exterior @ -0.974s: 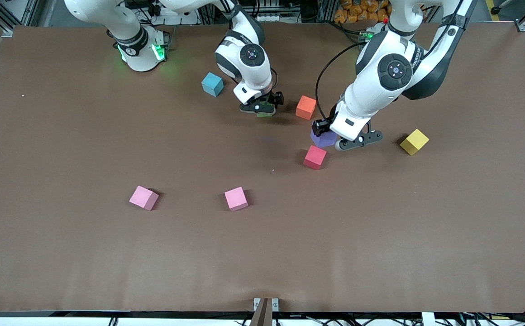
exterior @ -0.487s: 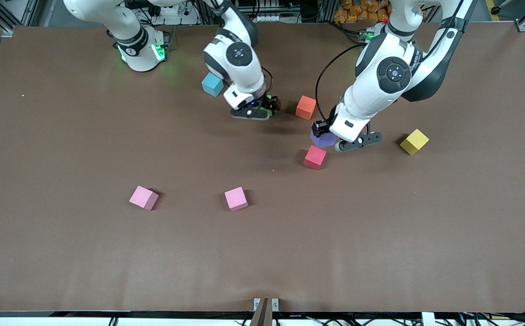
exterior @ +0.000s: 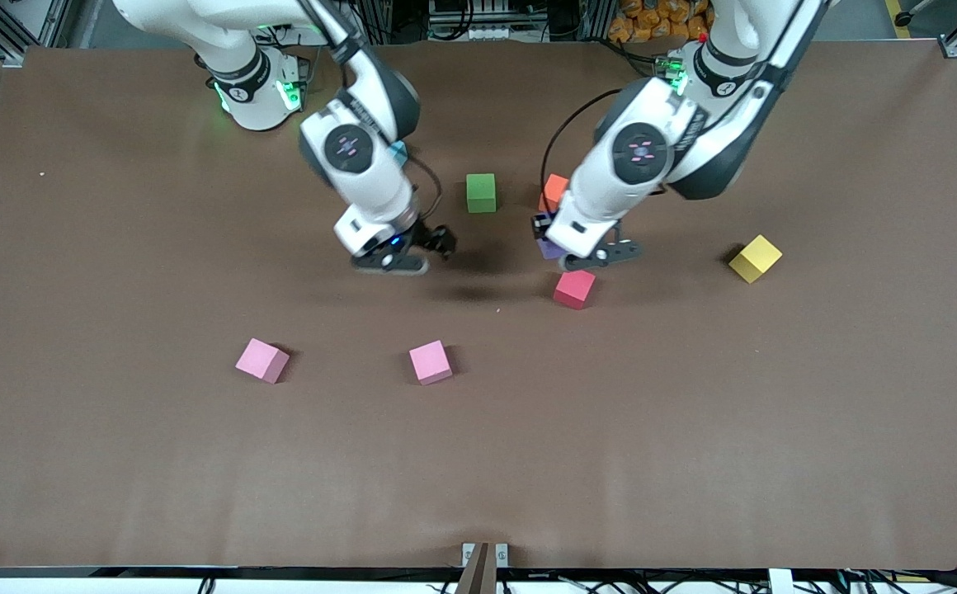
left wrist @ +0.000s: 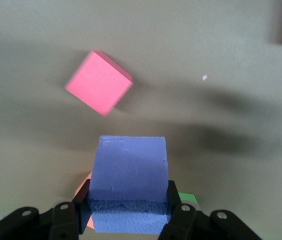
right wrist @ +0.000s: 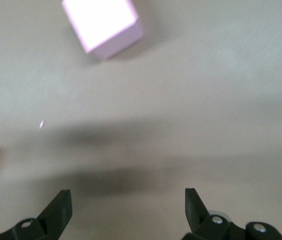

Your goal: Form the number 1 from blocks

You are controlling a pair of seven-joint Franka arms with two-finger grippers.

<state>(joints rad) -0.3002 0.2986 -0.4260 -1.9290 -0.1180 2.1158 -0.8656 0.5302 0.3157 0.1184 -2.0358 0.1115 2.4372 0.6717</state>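
Observation:
My left gripper is shut on a purple block and holds it above the table, over the spot between the orange block and the red block. A green block rests on the table beside the orange one, toward the right arm's end. My right gripper hangs open and empty over bare table, with a light pink block nearer the front camera. A second pink block lies further toward the right arm's end.
A yellow block sits toward the left arm's end of the brown table. A blue block peeks out from under the right arm's forearm. The broad strip of table nearest the front camera holds nothing.
The right gripper has let go of the green block, which now rests on the table, and swung off toward its own end. The left gripper has shifted toward the right arm's end with the purple block.

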